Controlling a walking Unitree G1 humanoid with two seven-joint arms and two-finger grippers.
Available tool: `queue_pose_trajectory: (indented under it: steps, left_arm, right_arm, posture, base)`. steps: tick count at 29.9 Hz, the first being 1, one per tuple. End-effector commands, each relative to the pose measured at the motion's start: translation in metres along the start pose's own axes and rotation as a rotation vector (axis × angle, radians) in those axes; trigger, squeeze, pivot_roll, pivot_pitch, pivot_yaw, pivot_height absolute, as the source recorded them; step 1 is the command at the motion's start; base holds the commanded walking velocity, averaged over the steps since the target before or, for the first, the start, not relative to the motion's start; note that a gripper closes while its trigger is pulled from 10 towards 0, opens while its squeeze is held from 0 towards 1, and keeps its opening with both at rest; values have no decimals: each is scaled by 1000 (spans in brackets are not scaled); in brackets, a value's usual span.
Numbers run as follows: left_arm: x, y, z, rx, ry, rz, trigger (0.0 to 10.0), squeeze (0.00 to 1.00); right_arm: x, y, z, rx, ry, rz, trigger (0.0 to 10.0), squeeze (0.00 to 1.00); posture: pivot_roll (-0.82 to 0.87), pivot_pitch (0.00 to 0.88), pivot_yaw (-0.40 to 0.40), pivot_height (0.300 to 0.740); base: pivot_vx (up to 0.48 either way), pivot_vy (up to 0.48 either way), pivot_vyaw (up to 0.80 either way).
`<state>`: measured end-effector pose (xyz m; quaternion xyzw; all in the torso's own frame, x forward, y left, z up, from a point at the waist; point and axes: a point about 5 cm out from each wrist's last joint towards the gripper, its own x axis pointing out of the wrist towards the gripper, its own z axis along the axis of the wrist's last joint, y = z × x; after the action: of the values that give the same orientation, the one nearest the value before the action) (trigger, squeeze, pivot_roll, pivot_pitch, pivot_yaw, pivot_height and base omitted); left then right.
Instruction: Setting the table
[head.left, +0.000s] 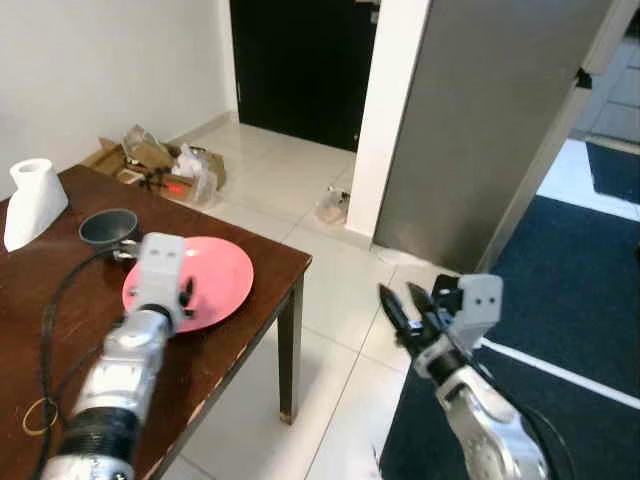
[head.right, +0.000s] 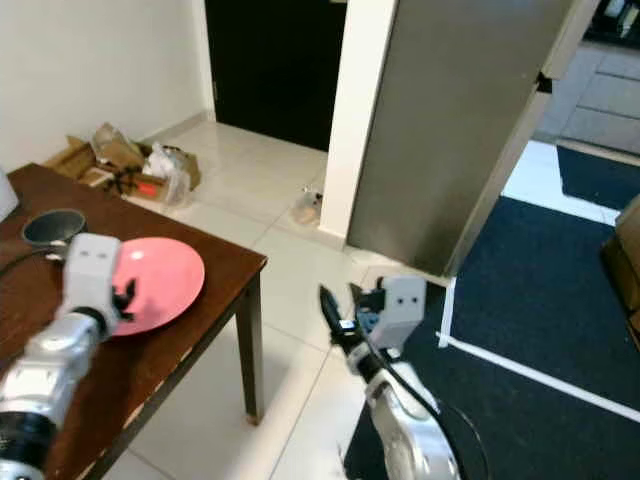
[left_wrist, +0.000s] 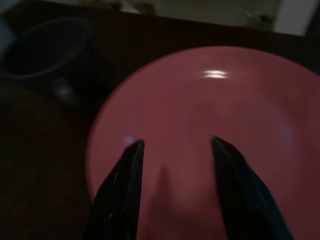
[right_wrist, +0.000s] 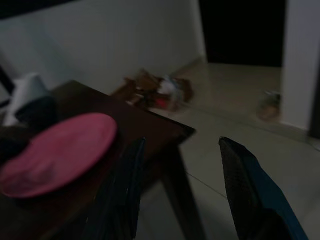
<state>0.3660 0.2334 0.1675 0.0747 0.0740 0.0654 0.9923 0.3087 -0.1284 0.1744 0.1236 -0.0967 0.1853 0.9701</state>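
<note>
Looking at where we are, setting the table has barely started, by our guess. The pink plate sits flat near the corner of the dark wooden table, and our left gripper hovers right over it with its fingers spread apart and nothing pinched between them. Just past the plate from that gripper is a small dark cup, and further off on the same side stands a white vase-like container. No cutlery, no second place setting as far as we can see, so most of the job looks undone.

Our right gripper is off the table entirely, held out over the white tiled floor beyond the table's corner, fingers also spread and empty. From its wrist view the plate and the table edge lie ahead of it and off to one side.

Room-wise: a dark doorway straight ahead, a pile of cardboard and plastic clutter against the wall, a big grey panel ahead of the right gripper, and dark blue carpet beside it.
</note>
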Motion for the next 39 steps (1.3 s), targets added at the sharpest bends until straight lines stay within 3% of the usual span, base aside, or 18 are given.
queue_pose_trajectory:
  steps: [1,3,8,9,11,12,15,17,20,28,31,35,39]
  left_arm:
    - [1,-1,-12,-32,53,-13,10000,1000]
    - [7,1,-10,-104,82,-5,10000,1000]
    - [12,7,0,-201,92,13,10000,1000]
    - [14,11,3,-247,99,12,10000,345]
    - [14,13,5,-277,102,9,10000,345]
    - [15,18,6,-313,107,18,10000,0]
    - [15,34,6,-385,115,75,10000,0]
    - [15,34,6,-385,115,75,10000,0]
    - [11,50,1,-461,158,131,10000,0]
    - [8,55,2,-616,188,104,10000,0]
    - [5,41,-8,-744,261,30,10000,0]
    - [4,33,-14,-789,296,0,10000,0]
    - [0,15,-26,-890,359,-40,10000,0]
  right_arm:
    - [3,5,-2,15,11,22,10000,0]
    - [14,12,6,14,-18,56,10000,0]
    - [19,15,15,8,-38,70,10000,0]
    - [19,14,17,5,-40,70,10000,0]
    - [19,14,18,3,-40,70,10000,0]
    - [18,13,19,1,-41,68,10000,0]
    - [16,11,21,-3,-43,65,10000,0]
    - [16,11,21,-3,-43,65,10000,0]
    - [14,22,23,-14,-20,174,10000,0]
    - [12,33,23,-37,6,275,10000,0]
    - [11,36,22,-32,13,285,10000,0]
    - [10,36,22,-31,17,287,10000,0]
    - [7,34,22,-30,26,283,10000,0]
  posture:
    - [46,122,74,740]
    - [50,143,79,740]
    - [49,159,84,740]
    - [51,167,88,740]
    - [51,167,88,740]
    - [50,171,91,740]
    - [51,186,96,740]
    - [51,186,96,740]
    - [50,200,100,740]
    - [62,208,99,740]
    - [62,210,97,740]
    - [62,210,97,740]
    - [53,211,81,740]
  base:
    - [0,0,0]
    - [0,0,0]
    - [0,0,0]
    - [0,0,0]
    - [0,0,0]
    - [0,0,0]
    - [0,0,0]
    - [0,0,0]
    - [0,0,0]
    - [0,0,0]
    - [0,0,0]
    - [0,0,0]
    - [0,0,0]
